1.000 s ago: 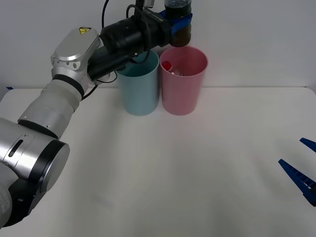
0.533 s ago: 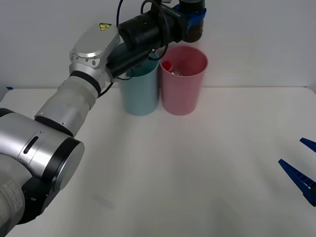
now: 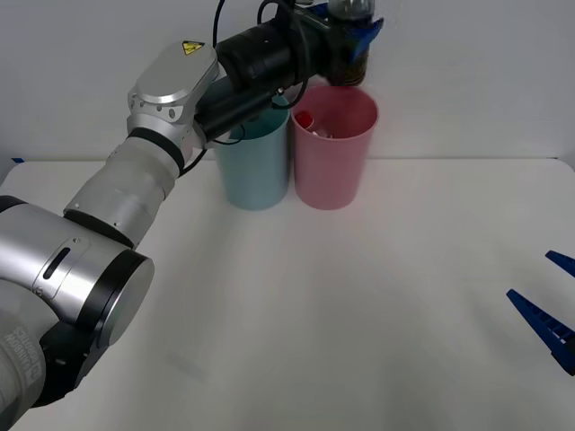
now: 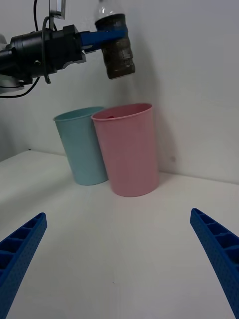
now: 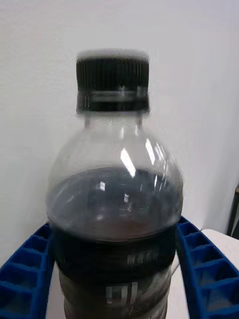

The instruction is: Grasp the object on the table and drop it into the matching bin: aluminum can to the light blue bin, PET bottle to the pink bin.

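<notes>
Our left pincer (image 3: 352, 40) has carried the PET bottle (image 4: 115, 47) — gripped upright — over the pink bin (image 3: 333, 144); we judge release is under way, while the right pincer (image 4: 119, 259) waits open.

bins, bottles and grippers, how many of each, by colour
Tall round light blue plastic bin: 1
Tall round pink plastic bin: 1
Small clear plastic bottle with black cap, held in the left gripper: 1
Blue ribbed grippers, counting the right gripper: 2
Total: 5

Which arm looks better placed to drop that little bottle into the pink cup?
The left. Its claw holds the PET bottle in the air above the pink bin. The right claw is open and low over the table, apart from both bins.
</notes>
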Controlling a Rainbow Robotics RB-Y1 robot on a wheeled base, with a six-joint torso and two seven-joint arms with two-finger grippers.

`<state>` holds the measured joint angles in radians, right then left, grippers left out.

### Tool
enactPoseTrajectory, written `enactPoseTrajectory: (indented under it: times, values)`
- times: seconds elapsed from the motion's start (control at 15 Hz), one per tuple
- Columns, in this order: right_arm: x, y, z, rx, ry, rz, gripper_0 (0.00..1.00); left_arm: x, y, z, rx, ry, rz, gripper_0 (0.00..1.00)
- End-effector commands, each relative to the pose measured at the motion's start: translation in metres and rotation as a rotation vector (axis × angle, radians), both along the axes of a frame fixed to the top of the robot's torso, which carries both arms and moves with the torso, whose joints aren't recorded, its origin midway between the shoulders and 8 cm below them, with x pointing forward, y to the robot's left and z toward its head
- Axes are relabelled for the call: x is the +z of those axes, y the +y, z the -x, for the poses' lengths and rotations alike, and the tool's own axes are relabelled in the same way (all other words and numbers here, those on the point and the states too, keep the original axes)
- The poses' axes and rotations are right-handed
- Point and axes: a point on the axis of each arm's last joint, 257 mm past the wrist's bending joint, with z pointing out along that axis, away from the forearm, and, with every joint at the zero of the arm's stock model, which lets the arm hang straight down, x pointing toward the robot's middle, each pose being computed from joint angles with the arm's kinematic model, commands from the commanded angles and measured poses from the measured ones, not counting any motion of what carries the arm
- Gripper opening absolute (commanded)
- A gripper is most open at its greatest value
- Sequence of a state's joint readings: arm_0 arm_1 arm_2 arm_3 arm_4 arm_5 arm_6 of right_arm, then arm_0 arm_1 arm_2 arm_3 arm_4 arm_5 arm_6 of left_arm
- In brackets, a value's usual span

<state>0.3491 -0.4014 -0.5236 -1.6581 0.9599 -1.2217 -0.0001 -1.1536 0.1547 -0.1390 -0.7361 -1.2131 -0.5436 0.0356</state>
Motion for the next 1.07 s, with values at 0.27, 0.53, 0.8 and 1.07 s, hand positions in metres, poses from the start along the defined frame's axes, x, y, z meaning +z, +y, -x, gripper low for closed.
enactPoseTrajectory:
  times: [0.27, 0.53, 0.8, 1.07]
  values:
    - [0.0, 0.0, 0.0, 0.0, 0.0, 0.0, 1.0, -0.001, 0.004, -0.001, 0.002, 0.02, 0.021, 1.0]
    - [0.0, 0.0, 0.0, 0.0, 0.0, 0.0, 1.0, -0.009, 0.021, -0.004, 0.005, 0.041, 0.041, 1.0]
    - [0.0, 0.0, 0.0, 0.0, 0.0, 0.0, 1.0, -0.022, 0.069, 0.01, 0.019, 0.018, 0.094, 1.0]
    - [0.0, 0.0, 0.0, 0.0, 0.0, 0.0, 1.0, -0.035, 0.133, 0.026, 0.056, -0.008, 0.101, 1.0]
